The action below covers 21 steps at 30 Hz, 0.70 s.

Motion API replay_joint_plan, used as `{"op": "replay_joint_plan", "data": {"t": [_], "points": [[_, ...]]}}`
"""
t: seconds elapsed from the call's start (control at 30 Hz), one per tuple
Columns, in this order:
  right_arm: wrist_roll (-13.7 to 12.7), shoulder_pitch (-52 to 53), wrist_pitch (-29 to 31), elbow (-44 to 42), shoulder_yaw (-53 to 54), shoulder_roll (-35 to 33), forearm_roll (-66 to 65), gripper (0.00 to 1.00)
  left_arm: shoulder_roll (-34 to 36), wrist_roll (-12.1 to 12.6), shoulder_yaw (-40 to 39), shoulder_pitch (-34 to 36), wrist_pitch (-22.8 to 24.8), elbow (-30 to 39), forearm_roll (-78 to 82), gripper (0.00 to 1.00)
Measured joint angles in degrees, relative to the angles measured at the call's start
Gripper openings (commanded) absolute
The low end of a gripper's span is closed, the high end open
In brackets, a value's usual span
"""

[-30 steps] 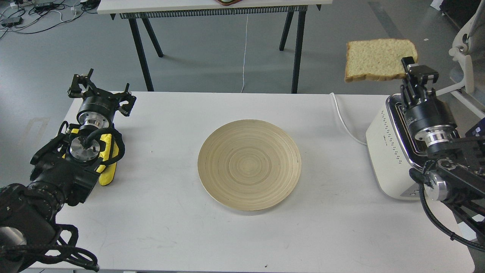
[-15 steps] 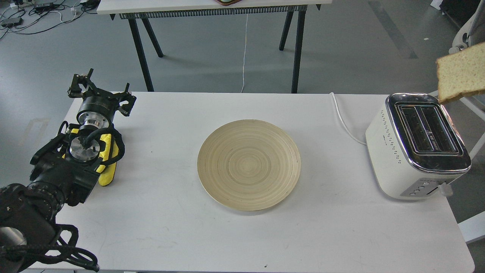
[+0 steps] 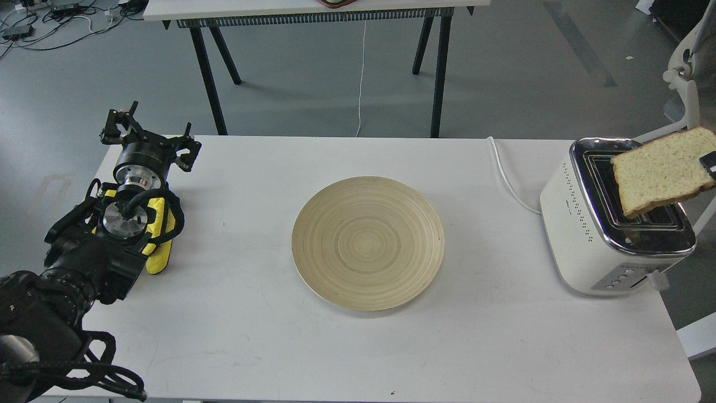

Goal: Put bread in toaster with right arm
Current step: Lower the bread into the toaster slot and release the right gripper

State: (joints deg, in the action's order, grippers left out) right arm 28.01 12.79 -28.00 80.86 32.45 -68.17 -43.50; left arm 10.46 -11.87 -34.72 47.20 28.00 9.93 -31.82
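The bread [image 3: 660, 170], a tan slice with a brown crust, hangs tilted just above the right slot of the cream-white toaster [image 3: 582, 224], its lower edge near the chrome top. Only a black tip of my right gripper [image 3: 709, 162] shows at the right edge, clamped on the slice's right side; the rest of the right arm is out of view. My left gripper [image 3: 148, 134] rests open and empty at the table's far left.
A round wooden plate [image 3: 367, 243] lies bare in the middle of the white table [image 3: 503, 336]. The toaster's white cord [image 3: 506, 173] runs off the back edge. A black-legged table [image 3: 207, 73] stands behind, a white frame [image 3: 691, 84] at right.
The right arm swung out of view to the right, then brought the bread down and left, from high at the right edge to just over the toaster. The left arm has not moved.
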Motion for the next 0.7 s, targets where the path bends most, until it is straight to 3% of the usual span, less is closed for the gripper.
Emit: {"op": "replay_joint_plan", "data": {"t": [0.1,0.23,0.33,0.37,0.43,0.47,0.7], "points": [[0.0,0.0,0.0,0.0,-0.2,0.4,0.0,0.04,0.0,0.0,0.0,0.0,0.0,0.0,0.0,1.0],[0.0,0.1,0.0,0.0,-0.3,0.9,0.0,0.22,0.0,0.0,0.0,0.0,0.0,0.0,0.0,1.0],[0.0,0.4,0.0,-0.1,-0.3,1.1,0.0,0.42,0.0,0.0,0.0,0.0,0.0,0.0,0.0,1.0],[0.0,0.5,0.0,-0.2,-0.3,1.3,0.0,0.52,0.0,0.0,0.0,0.0,0.0,0.0,0.0,1.0],[0.0,0.7,0.0,-0.6,-0.2,1.8,0.0,0.84,0.0,0.0,0.0,0.0,0.0,0.0,0.0,1.0],[0.0,0.8,0.0,-0.7,-0.2,2.0,0.0,0.89,0.0,0.0,0.0,0.0,0.0,0.0,0.0,1.0],[0.0,2.3,0.0,-0.9,0.0,3.7,0.0,0.94,0.0,0.0,0.0,0.0,0.0,0.0,0.0,1.0]]}}
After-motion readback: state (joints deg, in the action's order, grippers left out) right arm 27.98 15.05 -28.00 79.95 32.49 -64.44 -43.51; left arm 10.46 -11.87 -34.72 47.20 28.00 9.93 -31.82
